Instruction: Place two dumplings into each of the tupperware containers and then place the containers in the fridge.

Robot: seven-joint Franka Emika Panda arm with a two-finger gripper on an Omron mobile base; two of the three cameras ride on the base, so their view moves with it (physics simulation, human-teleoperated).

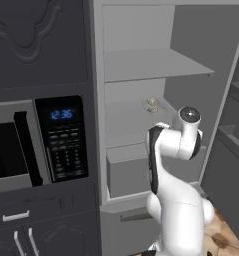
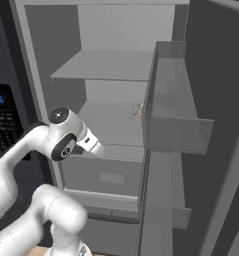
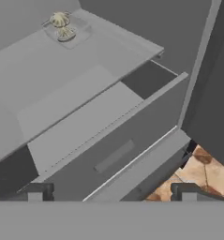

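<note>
The tupperware container (image 1: 155,105) sits on the fridge's (image 1: 191,45) middle shelf (image 1: 126,117), near its back right corner, two dumplings (image 1: 152,104) inside; its long axis cannot be made out. To the left is the microwave (image 1: 38,142).

From the right base, the dumplings (image 2: 139,110) peek out at the shelf's (image 2: 108,120) right edge, behind the door bin (image 2: 176,112).

From the hand, the container (image 3: 69,32) lies at the shelf's (image 3: 48,70) far end, dumplings (image 3: 62,24) together. The gripper (image 3: 111,193) hangs over the drawer (image 3: 85,126), jaws spread wide, grasping nothing.
</note>
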